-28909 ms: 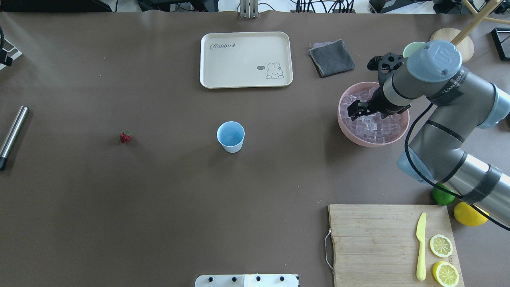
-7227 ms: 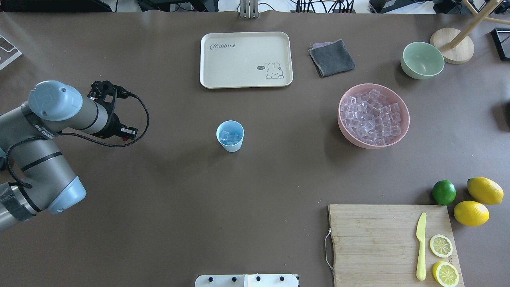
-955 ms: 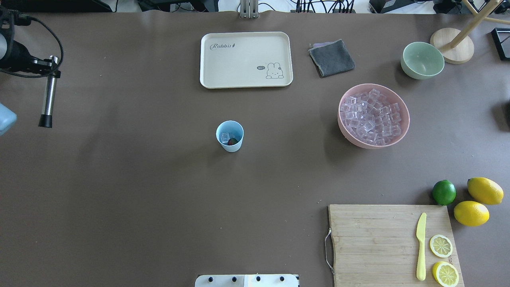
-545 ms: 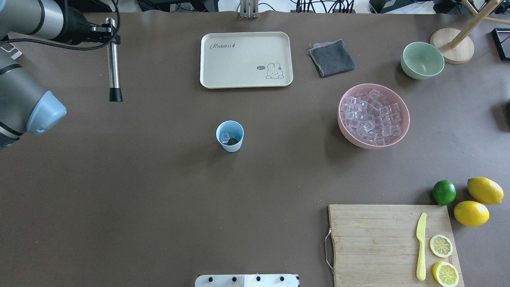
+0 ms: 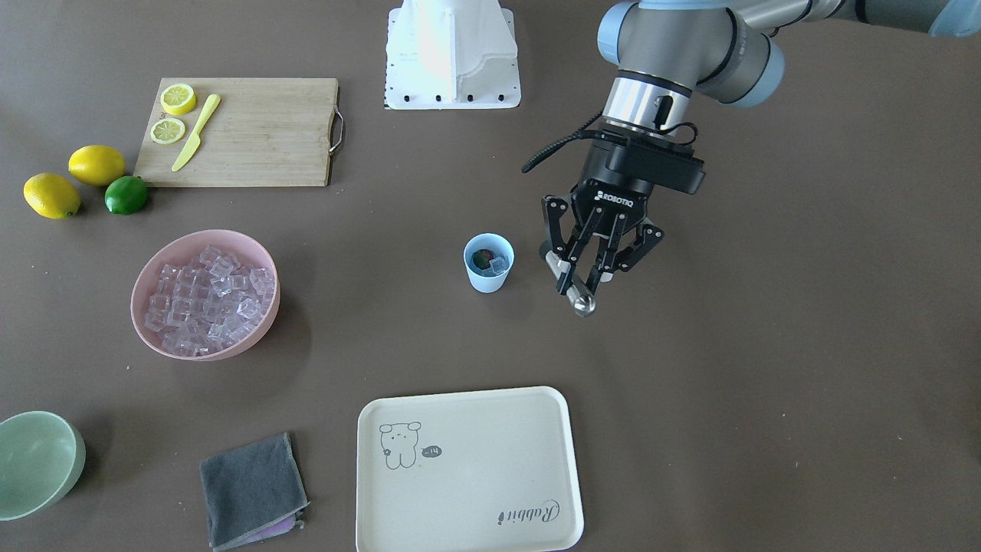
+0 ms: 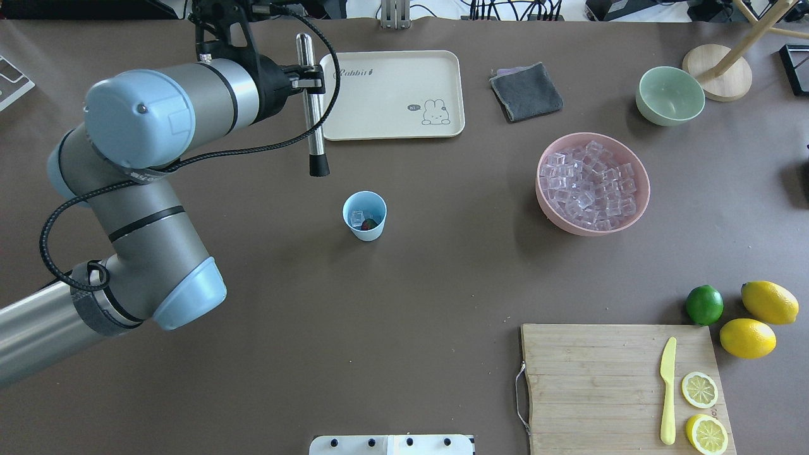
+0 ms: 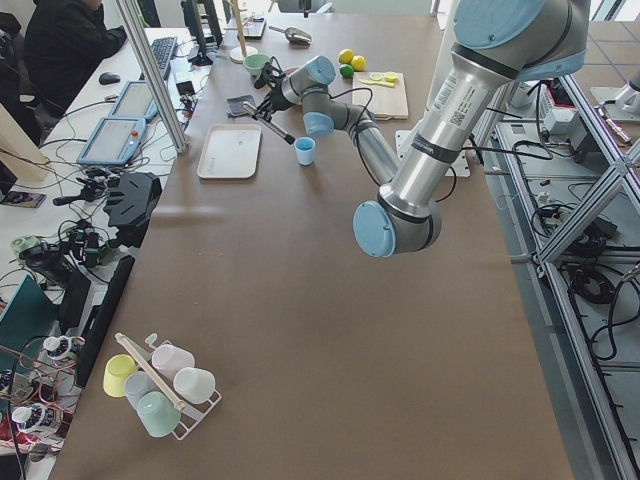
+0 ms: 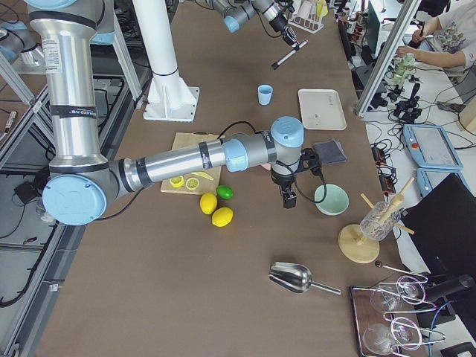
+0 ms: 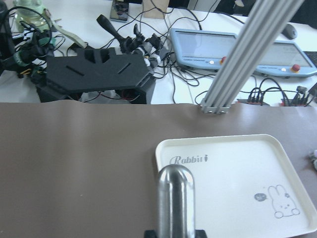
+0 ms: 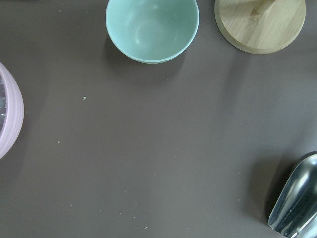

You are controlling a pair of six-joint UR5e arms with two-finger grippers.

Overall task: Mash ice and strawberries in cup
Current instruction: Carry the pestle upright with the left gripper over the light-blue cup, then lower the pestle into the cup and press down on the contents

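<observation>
Ice cubes [image 6: 357, 217] and one strawberry [image 6: 370, 224] are seen lying in the blue cup [image 6: 364, 234] at the middle of the table, so the filling is judged done and only the mashing is left. A metal rod [image 6: 312, 120] is pinched near its top by the left gripper [image 6: 308, 79] and held in the air near the cup, not yet over it. The right gripper [image 8: 287, 198] is parked by the green bowl [image 8: 331, 199]; whether it is spread cannot be told.

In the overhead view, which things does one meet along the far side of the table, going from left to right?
Metal muddler held by the left pincer → cream rabbit tray → grey cloth → pale green bowl → round wooden base.
</observation>
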